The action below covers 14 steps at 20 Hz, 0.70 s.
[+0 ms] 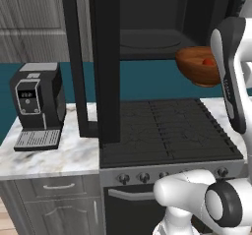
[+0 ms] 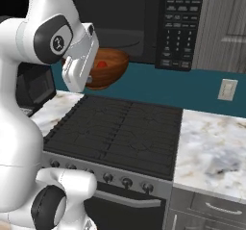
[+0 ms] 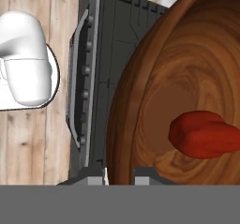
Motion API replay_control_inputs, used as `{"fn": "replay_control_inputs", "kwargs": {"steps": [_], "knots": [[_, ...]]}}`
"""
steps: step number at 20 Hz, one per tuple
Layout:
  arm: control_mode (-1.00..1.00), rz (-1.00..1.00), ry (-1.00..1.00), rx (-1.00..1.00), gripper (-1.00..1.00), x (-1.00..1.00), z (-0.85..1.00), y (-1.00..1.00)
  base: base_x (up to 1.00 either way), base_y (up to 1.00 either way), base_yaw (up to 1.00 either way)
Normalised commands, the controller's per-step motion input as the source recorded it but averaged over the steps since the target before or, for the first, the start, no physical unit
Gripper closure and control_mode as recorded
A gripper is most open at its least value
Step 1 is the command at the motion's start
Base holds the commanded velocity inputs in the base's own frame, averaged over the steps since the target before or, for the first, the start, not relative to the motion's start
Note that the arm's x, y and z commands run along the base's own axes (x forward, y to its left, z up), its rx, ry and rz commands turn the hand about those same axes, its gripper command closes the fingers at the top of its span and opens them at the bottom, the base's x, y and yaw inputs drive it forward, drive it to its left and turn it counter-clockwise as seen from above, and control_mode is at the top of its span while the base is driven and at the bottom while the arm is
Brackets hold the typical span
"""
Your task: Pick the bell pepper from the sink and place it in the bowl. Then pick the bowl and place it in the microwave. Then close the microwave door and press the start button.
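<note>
— One pepper (image 3: 204,135) lies inside the bowl (image 1: 197,66)?
— Yes. Gripper (image 3: 118,174) pinches the bowl's rim, holding it in the air above the stove (image 2: 115,130), before the open microwave (image 1: 147,27). Marble counters (image 2: 211,147) on both sides.

Teal backsplash (image 1: 147,84) behind black stove (image 1: 167,131). White marble tabletop (image 1: 54,153) either side, grey cabinets (image 1: 54,199) below. Coffee machine (image 1: 37,106) at left. Wall outlet (image 2: 227,90) at right. Wood-plank floor (image 3: 28,138).
</note>
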Motion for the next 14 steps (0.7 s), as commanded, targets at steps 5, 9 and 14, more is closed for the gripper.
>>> {"fn": "replay_control_inputs", "kwargs": {"steps": [5, 9, 14], "knots": [[1.0, 0.0, 0.0, 0.0, 1.0, 0.0, 0.0, 0.0, 0.0, 0.0, 0.0], [-1.0, 0.0, 0.0, 0.0, 1.0, 0.0, 0.0, 0.0, 0.0, -0.01, 0.0], [-1.0, 0.0, -0.1, 0.0, 1.0, 0.0, 0.21, 0.0, 0.0, 0.0, 0.0]]}}
